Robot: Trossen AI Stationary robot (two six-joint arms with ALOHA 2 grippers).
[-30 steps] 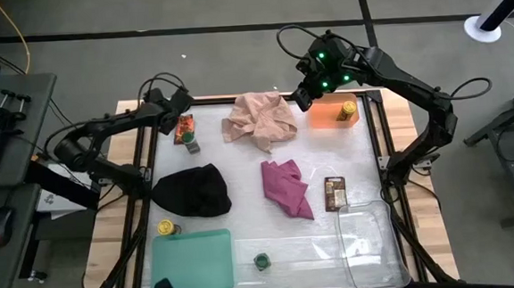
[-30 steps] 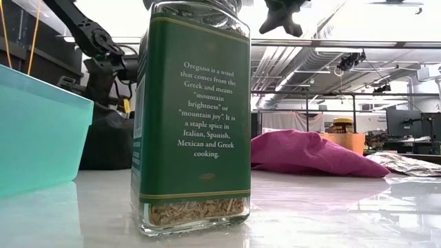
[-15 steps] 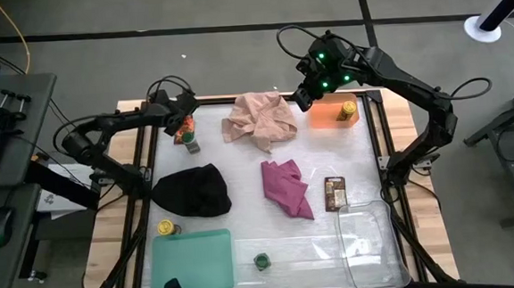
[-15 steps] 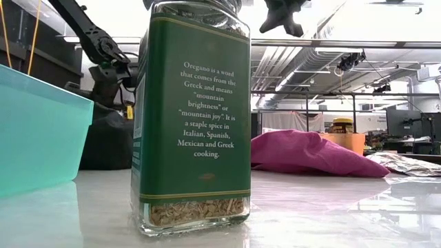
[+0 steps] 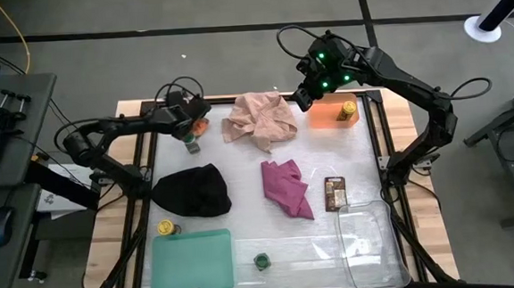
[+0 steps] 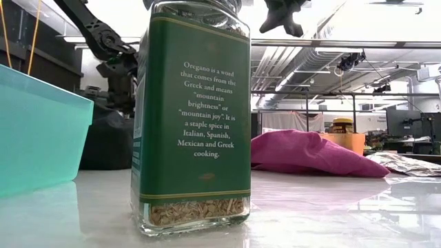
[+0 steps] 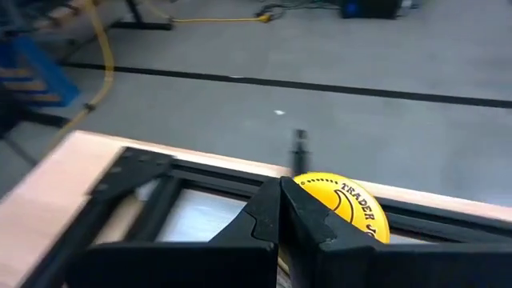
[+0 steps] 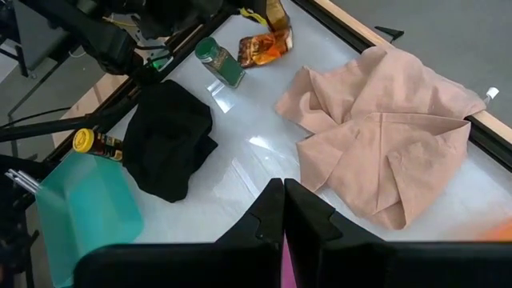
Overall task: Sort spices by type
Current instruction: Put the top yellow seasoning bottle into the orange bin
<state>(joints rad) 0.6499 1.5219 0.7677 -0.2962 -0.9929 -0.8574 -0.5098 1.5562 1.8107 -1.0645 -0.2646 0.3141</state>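
Note:
My left gripper (image 5: 191,121) is at the table's far left, shut on the orange packet (image 5: 202,127), whose yellow round label (image 7: 348,210) shows behind my fingertips. A green-lidded jar (image 5: 192,146) lies on its side just nearer. My right gripper (image 5: 306,96) hovers shut above the far edge, between the beige cloth (image 5: 260,119) and the orange tray (image 5: 327,115), which holds a yellow-lidded jar (image 5: 349,111). Another yellow-lidded jar (image 5: 166,227) lies by the teal tray. A green-lidded oregano jar (image 6: 193,117) stands near the front edge. A brown packet (image 5: 335,193) lies flat. The third yellow-lidded jar is hidden. My left gripper (image 7: 280,212) pinches the orange packet between its two shut fingers, at the end beside its yellow label (image 7: 320,200). In the right wrist view the packet (image 8: 262,48) slants down from the gripper toward the table beside the green-lidded jar (image 8: 218,62). Whether its lower end rests there I cannot tell.
A black cloth (image 5: 193,191) and a magenta cloth (image 5: 287,189) lie mid-table. The teal tray (image 5: 193,262) sits at the near left and a clear tray (image 5: 366,240) at the near right. A dark frame (image 5: 142,169) borders the table.
My left gripper has moved toward the table's right, over the orange packet. The packet now shows a little further right than before, at the gripper's right side. The right arm has kept still.

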